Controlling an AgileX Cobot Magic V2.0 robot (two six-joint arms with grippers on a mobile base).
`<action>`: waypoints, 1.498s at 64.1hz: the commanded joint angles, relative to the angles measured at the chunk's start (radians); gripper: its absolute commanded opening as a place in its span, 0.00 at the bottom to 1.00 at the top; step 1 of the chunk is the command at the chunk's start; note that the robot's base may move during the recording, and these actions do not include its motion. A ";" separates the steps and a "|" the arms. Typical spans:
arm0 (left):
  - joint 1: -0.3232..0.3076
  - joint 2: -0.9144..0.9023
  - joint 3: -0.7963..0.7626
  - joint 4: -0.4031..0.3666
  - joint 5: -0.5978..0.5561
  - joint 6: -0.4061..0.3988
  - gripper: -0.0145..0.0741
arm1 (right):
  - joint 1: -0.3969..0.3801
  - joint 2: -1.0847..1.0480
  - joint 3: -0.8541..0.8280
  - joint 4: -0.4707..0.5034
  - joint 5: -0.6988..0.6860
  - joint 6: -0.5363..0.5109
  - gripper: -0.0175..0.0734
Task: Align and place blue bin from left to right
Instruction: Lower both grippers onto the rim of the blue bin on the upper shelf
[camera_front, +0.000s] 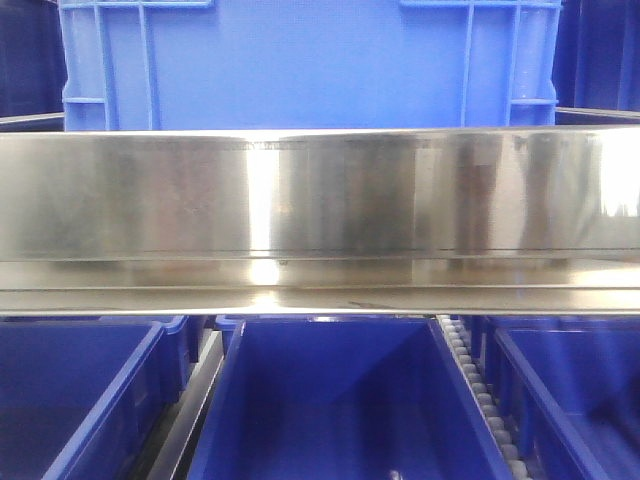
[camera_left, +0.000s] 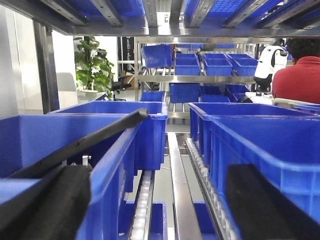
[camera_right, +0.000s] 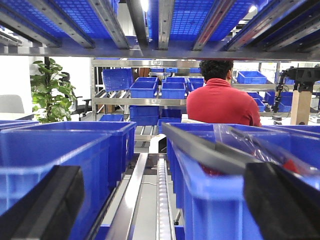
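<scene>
Plastic of this kind is stiff and smooth, so judge the blue bin (camera_front: 310, 60) as rigid but slippery under flat pads. It stands straight ahead in the front view, just behind and above the steel rail (camera_front: 320, 195), with the small bins (camera_front: 330, 400) a tier below.

You cannot tell whether it is loaded, since its inside is hidden. Empty, it should be light for its bulk, yet it looks too wide for one arm. Take it with both arms, one at each end wall. Catch the raised ribs or the ledge under the rim rather than the plain panel, which gives nothing to bite. Expect the rail to act as a lip, so lift before you slide.

Your left gripper (camera_left: 157, 192) sits low among the small bins, its jaws wide apart and holding nothing. Your right gripper (camera_right: 162, 195) is likewise down there, jaws spread and empty.
</scene>
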 joint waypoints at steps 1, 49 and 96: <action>-0.007 0.086 -0.065 -0.008 0.005 0.000 0.77 | 0.001 0.052 -0.056 -0.007 -0.006 -0.004 0.82; -0.313 0.825 -0.844 -0.060 0.396 -0.003 0.84 | 0.326 0.830 -0.864 -0.007 0.453 -0.013 0.82; -0.304 1.536 -1.604 0.015 0.899 -0.046 0.84 | 0.274 1.572 -1.585 -0.007 0.973 0.006 0.82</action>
